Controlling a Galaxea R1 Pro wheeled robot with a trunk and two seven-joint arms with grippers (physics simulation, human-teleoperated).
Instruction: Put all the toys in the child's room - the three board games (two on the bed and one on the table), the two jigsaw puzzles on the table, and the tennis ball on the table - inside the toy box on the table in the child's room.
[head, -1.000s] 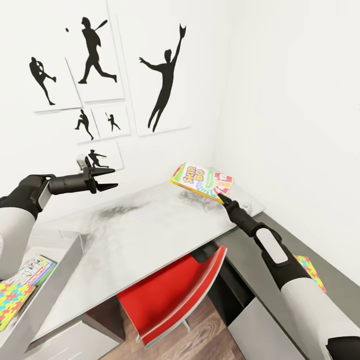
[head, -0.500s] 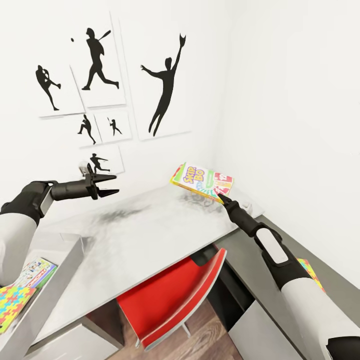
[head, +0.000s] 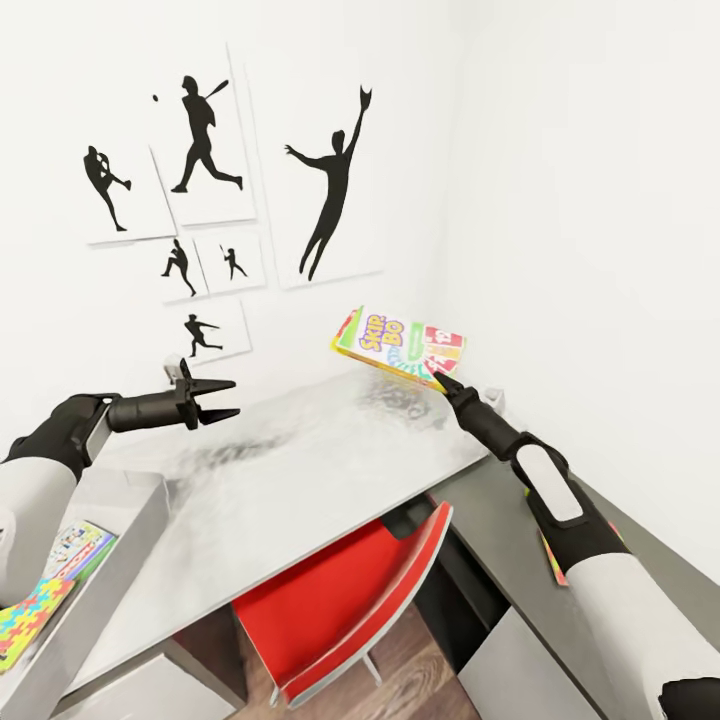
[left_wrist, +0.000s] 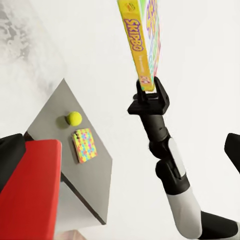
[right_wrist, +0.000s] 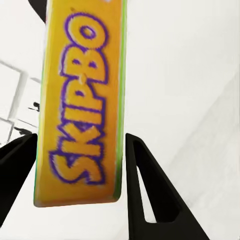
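Right gripper (head: 441, 383) clamped on the lower corner of the SKIP BO board game (head: 400, 344), box held clear above the table (head: 300, 460), extending toward 10 o'clock from the fingertips. Left gripper (head: 222, 400) at 9 o'clock of the box, well apart, fingers spread, holding nothing.

The table's (left_wrist: 95, 172) dark lower wing bears a tennis ball (left_wrist: 74, 118) beside a jigsaw puzzle (left_wrist: 84, 145).

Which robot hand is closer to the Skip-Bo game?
Right. The right gripper pinches the Skip-Bo box by its corner, lifted off the table. The left gripper hovers open, far across the table.
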